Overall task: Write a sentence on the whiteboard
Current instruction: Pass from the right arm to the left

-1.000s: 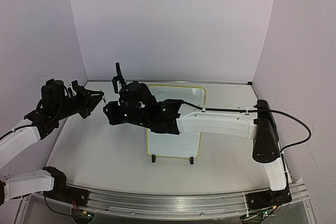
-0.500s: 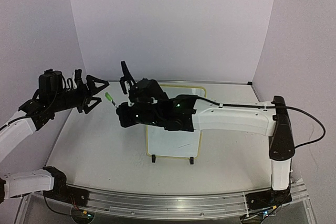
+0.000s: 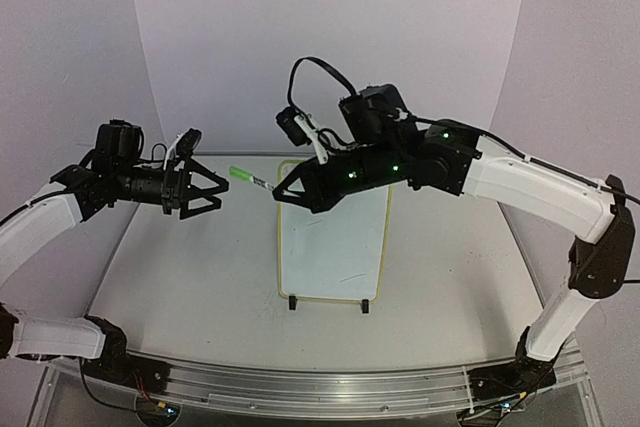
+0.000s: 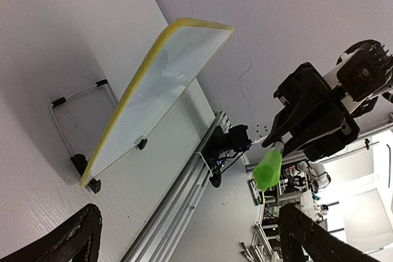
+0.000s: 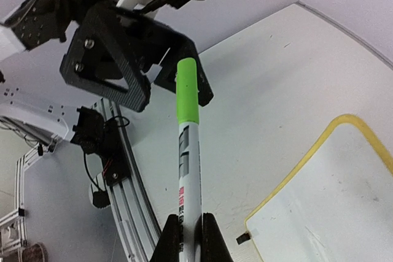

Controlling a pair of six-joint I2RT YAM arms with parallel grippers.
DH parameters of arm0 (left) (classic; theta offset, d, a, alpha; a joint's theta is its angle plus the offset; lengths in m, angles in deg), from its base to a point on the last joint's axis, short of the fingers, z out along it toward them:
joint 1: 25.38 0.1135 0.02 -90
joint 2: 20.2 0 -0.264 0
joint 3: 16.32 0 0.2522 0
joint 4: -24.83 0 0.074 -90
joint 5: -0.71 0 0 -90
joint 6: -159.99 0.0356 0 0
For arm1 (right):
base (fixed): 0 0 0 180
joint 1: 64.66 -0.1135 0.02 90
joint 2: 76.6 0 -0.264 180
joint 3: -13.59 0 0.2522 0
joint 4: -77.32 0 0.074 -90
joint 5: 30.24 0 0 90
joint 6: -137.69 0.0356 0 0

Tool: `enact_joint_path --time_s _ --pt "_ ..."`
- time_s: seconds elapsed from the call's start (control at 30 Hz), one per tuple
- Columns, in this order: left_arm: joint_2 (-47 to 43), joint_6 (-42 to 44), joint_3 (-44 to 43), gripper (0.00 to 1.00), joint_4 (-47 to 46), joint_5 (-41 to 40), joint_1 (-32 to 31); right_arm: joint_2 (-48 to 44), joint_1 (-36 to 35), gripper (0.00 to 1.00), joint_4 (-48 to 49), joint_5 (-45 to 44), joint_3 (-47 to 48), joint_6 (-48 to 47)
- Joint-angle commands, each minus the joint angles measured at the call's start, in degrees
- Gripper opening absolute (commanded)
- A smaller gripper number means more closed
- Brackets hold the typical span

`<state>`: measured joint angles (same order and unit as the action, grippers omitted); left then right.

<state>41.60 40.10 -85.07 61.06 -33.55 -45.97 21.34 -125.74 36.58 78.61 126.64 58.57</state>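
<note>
**Ana:** How do the two arms stand?

**Ben:** In the top view the right arm rises from 4 o'clock, bends high and comes down over the far end of the whiteboard point(image 3: 335, 242). The right gripper point(image 3: 285, 187) points toward 9 o'clock. The left arm comes from 7 o'clock. Its forearm is nearly level and its left gripper point(image 3: 212, 192) points toward 3 o'clock, so the two face each other.

**Ana:** Are they grasping something?

**Ben:** The right gripper is clenched on the rear end of a marker point(image 3: 250, 178). The left gripper is spread wide and holds nothing. The marker's cap point(image 3: 240, 173) is just before its fingers, but I cannot tell if it touches them.

**Ana:** What do the parts look like?

**Ben:** The fingers point(image 5: 116, 59) are flat black plates with triangular cut-outs and small screws. The arm shells are smooth and white, the joints black. The marker has a round white barrel with grey and red print, and the cap is bright green.

**Ana:** And the board?

**Ben:** It is in the middle of the matte white table point(image 3: 180, 277), tilted on two small black feet point(image 3: 293, 301) at its 6 o'clock edge. The surface is glossy white, with a thin yellow frame and rounded corners. A ribbed metal rail point(image 3: 330, 387) runs along the table's 6 o'clock edge.
</note>
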Motion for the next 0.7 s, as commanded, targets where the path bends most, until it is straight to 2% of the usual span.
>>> enact_joint_path --time_s 0.0,0.07,0.23,0.4,0.67 --pt "1.5 2.6 -2.5 0.99 0.7 10.1 -1.8 -1.7 -0.5 0.0 -5.8 10.5 -1.0 -5.3" --pt "1.7 1.1 -2.2 0.99 -1.5 11.2 -3.3 -0.7 -0.5 0.0 -7.7 11.2 -0.2 -5.9" --pt "4.0 1.2 -3.2 0.97 -0.1 10.6 -6.9 1.1 -0.6 0.0 -8.5 12.8 0.5 -6.0" --pt "5.2 -0.6 -2.1 0.66 -2.9 10.0 -11.2 2.7 -0.6 0.0 -8.7 13.8 1.6 -6.1" --pt "4.7 -6.0 0.2 0.59 -9.8 11.2 -13.2 3.2 -0.6 0.0 -8.9 11.8 1.8 -6.4"
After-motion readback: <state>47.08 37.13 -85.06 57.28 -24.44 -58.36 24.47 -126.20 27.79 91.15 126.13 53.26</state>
